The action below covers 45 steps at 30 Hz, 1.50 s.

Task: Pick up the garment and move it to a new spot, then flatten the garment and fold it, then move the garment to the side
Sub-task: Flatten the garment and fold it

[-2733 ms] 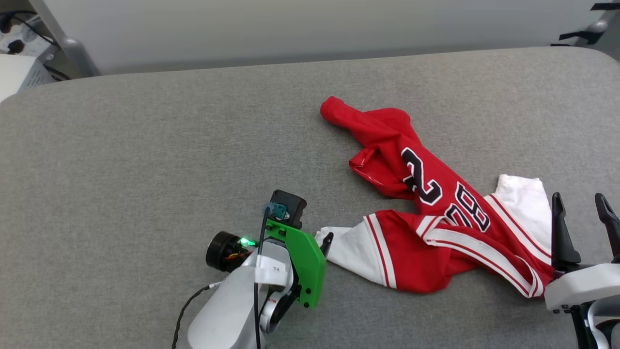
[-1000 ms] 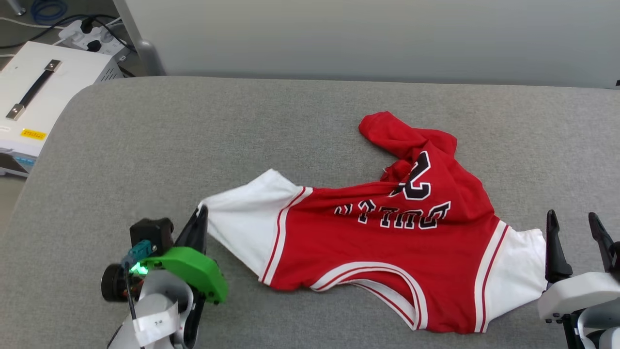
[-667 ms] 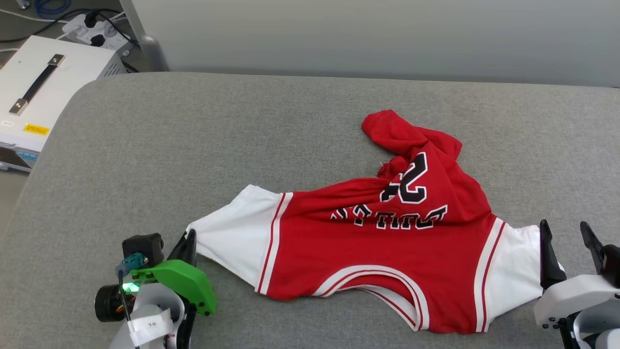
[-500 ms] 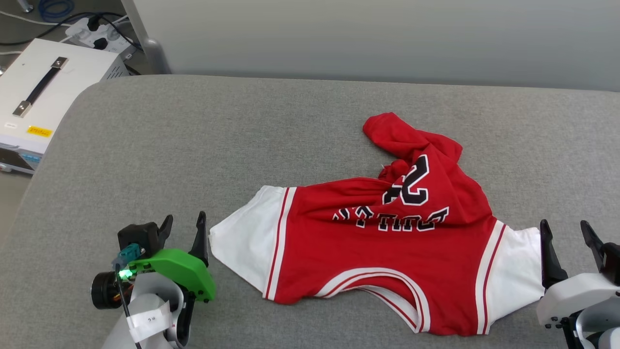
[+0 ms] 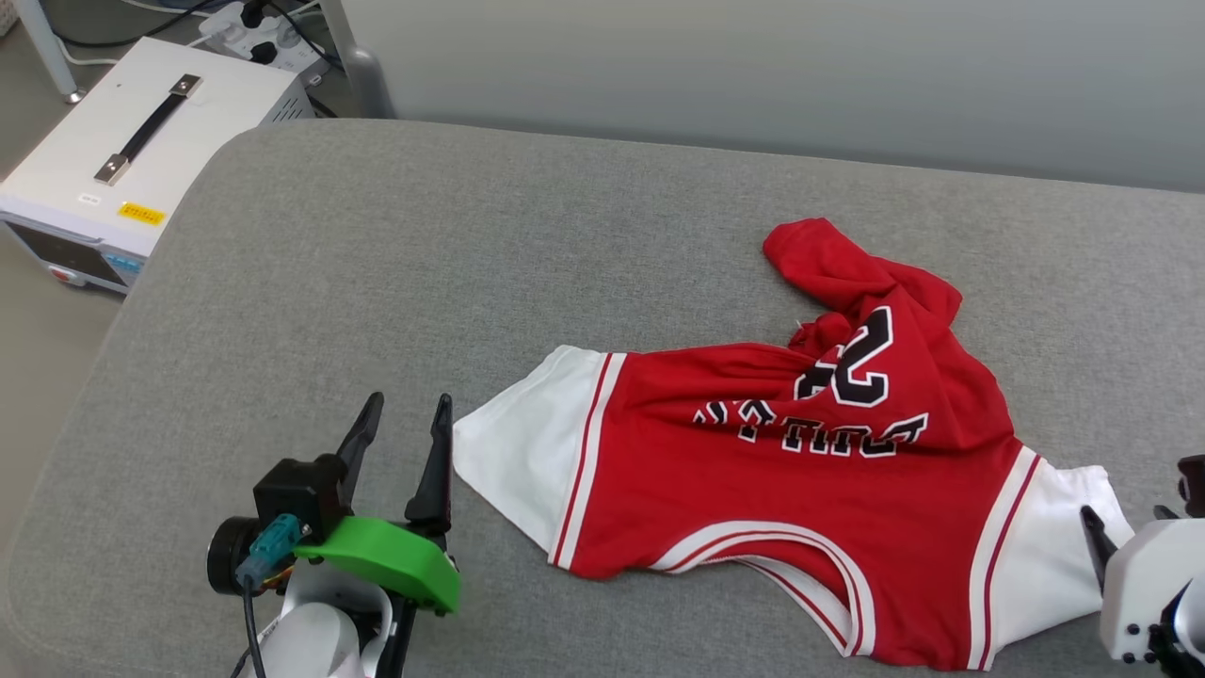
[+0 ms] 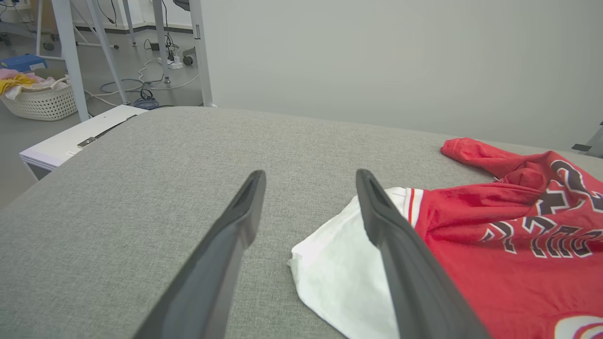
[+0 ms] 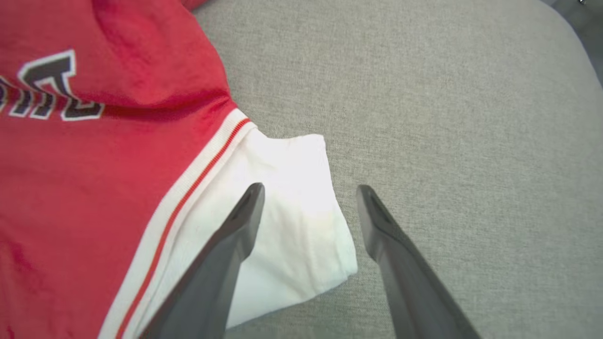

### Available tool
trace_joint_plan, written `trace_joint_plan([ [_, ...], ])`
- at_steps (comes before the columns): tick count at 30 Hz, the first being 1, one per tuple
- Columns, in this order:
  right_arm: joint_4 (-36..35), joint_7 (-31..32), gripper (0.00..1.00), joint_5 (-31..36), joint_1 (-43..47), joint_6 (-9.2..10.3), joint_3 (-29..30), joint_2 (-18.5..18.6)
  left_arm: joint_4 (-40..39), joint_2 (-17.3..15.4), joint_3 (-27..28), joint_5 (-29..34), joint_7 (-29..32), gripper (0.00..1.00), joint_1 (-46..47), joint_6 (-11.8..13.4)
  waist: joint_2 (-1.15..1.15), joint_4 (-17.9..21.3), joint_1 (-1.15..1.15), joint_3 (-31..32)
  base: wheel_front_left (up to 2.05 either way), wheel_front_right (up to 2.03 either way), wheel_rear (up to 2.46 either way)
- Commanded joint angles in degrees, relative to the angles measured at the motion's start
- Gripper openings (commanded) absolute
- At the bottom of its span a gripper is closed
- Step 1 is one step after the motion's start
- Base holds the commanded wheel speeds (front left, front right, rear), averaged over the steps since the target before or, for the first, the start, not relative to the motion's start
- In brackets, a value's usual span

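The garment (image 5: 781,471), a red jersey with white sleeves and black lettering, lies partly spread on the grey padded table (image 5: 471,264). Its upper part is still bunched at the far right. My left gripper (image 5: 405,424) stands open just left of the left white sleeve (image 5: 518,461), with nothing between its fingers. In the left wrist view the gripper (image 6: 309,174) is open, and the sleeve (image 6: 339,268) lies beside and behind its right finger (image 6: 391,245). My right gripper (image 5: 1134,490) hovers open over the right white sleeve (image 7: 287,207), whose edge lies below the gap between the fingertips (image 7: 311,188).
A white box with a black handle (image 5: 141,141) stands on the floor beyond the table's rounded left corner. Cables and a metal leg (image 5: 362,56) are behind it. A laundry basket (image 6: 40,101) sits on the floor further off. A grey wall (image 5: 753,66) backs the table.
My left gripper pulled the left sleeve leftward, spreading the garment, then opened and let it go. The sleeve now rests on the table. The head camera has shifted.
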<state>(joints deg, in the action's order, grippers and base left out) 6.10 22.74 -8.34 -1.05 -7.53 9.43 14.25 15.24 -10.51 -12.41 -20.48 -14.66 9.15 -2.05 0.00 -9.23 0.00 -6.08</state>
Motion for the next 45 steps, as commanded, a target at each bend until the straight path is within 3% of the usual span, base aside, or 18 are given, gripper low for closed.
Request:
trace_joint_plan([
  [1, -0.12, 2.96, 1.0, -0.32, 0.81, 0.04, 0.99, 0.73, -0.76, 0.4, 0.06, 0.53, -0.33, 1.0, -0.94, -0.39, 0.0, -0.78, 0.0, -0.77, 0.0, 0.0, 0.0],
  [7, 0.41, 10.36, 1.0, -1.53, -0.07, 0.04, 2.08, 1.81, -0.68, 1.12, -0.29, 1.07, -0.33, 1.0, -1.12, -0.91, 0.0, -1.69, 0.0, -2.03, 0.0, 0.0, 0.0],
  [14, 4.37, 12.17, 1.0, -3.37, -1.81, 0.04, 0.19, 2.96, 0.31, 1.51, -0.57, 1.49, -0.33, 1.0, -0.19, -1.28, 0.0, -2.36, 0.0, -3.28, 0.0, 0.0, 0.0],
  [15, 5.26, 12.1, 0.42, -3.54, -2.06, 0.04, -0.24, 3.06, 0.52, 1.47, -0.52, 1.52, -0.33, 1.0, -0.12, -1.3, 0.0, -2.4, 0.0, -3.41, 0.0, 0.0, 0.0],
  [16, 5.92, 11.88, 0.1, -3.71, -2.29, 0.04, -0.45, 3.1, 0.72, 1.44, -0.51, 1.53, -0.33, 1.0, -0.07, -1.33, 0.0, -2.44, 0.0, -3.47, 0.0, 0.0, 0.0],
  [17, 6.58, 11.42, 0.0, -3.72, -2.58, 0.04, -0.63, 3.34, 0.98, 1.43, -0.53, 1.52, -0.33, 1.0, -0.01, -1.38, 0.0, -2.53, 0.0, -3.49, 0.0, 0.0, 0.0],
  [32, 11.98, 6.78, 0.0, 1.67, -6.59, 0.04, 5.95, 9.02, 4.89, 1.83, -2.37, 1.3, -0.03, 1.0, -0.09, -2.59, 0.0, -2.7, 0.0, -2.6, 0.0, 0.0, 0.0],
  [33, 12.47, 6.66, 0.07, 1.76, -6.71, 0.04, 5.72, 9.19, 5.36, 1.94, -2.6, 1.21, -0.03, 1.0, -0.05, -2.67, 0.0, -2.59, 0.0, -2.58, 0.0, 0.0, 0.0],
  [34, 12.78, 5.9, 1.0, 2.0, -6.88, 0.04, 5.59, 9.36, 5.79, 2.06, -2.82, 1.16, -0.03, 1.0, 0.02, -2.74, 0.0, -2.5, 0.0, -2.55, 0.0, 0.0, 0.0],
  [45, 8.37, -10.46, 1.0, 1.18, -6.54, 0.04, 3.92, 6.6, 7.05, 2.24, -2.99, -0.61, -0.06, 1.0, -0.28, -3.2, 0.0, -0.26, 0.0, -0.27, 0.0, 0.0, 0.0],
])
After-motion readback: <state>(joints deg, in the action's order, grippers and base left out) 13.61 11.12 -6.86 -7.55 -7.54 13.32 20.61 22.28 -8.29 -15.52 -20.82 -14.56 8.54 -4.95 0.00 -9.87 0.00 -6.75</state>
